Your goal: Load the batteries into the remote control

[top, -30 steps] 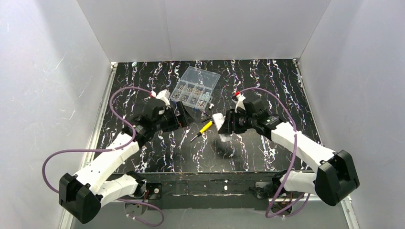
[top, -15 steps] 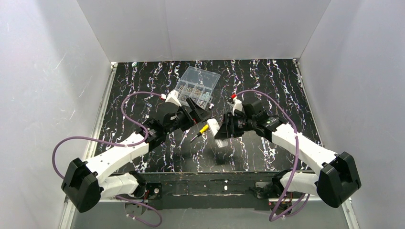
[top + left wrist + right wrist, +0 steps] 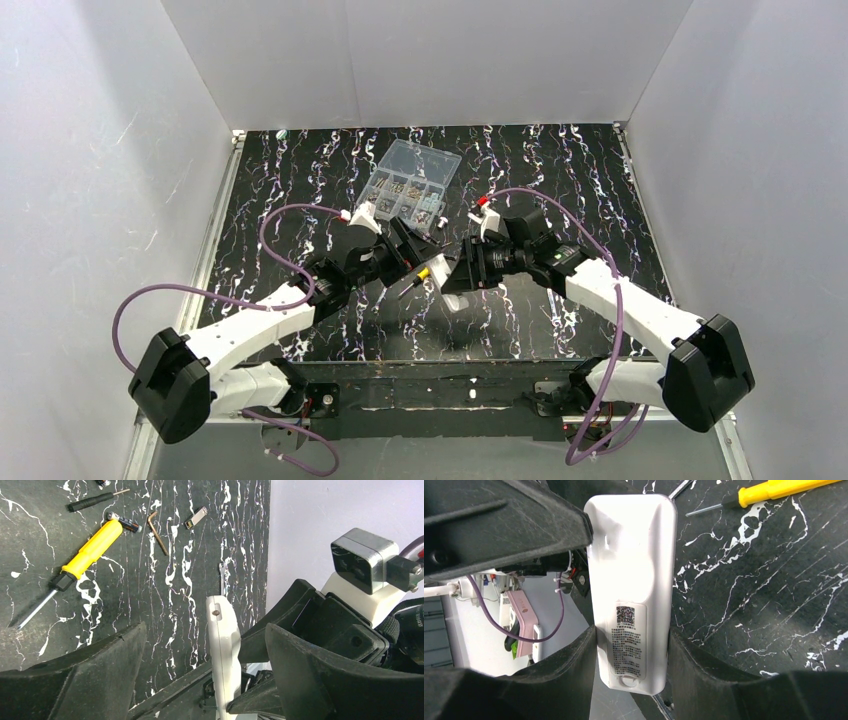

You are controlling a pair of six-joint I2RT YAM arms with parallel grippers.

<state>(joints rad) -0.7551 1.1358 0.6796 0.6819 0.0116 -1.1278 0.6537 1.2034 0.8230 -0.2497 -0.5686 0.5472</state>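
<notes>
Prepping battery-cover access, probably: right jaws clamp remote control [image 3: 631, 587] aloft; left jaws wide open, empty, flanking its end. Next: close squarely.

The black marbled table [image 3: 560, 170] bears a yellow screwdriver [image 3: 87, 555], hex key [image 3: 157, 525] and clear parts box [image 3: 412, 185].

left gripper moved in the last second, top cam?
Yes. Against the fixed clear parts box, the left gripper has shifted right and toward the near edge, closing on the remote control in the right gripper.
</notes>
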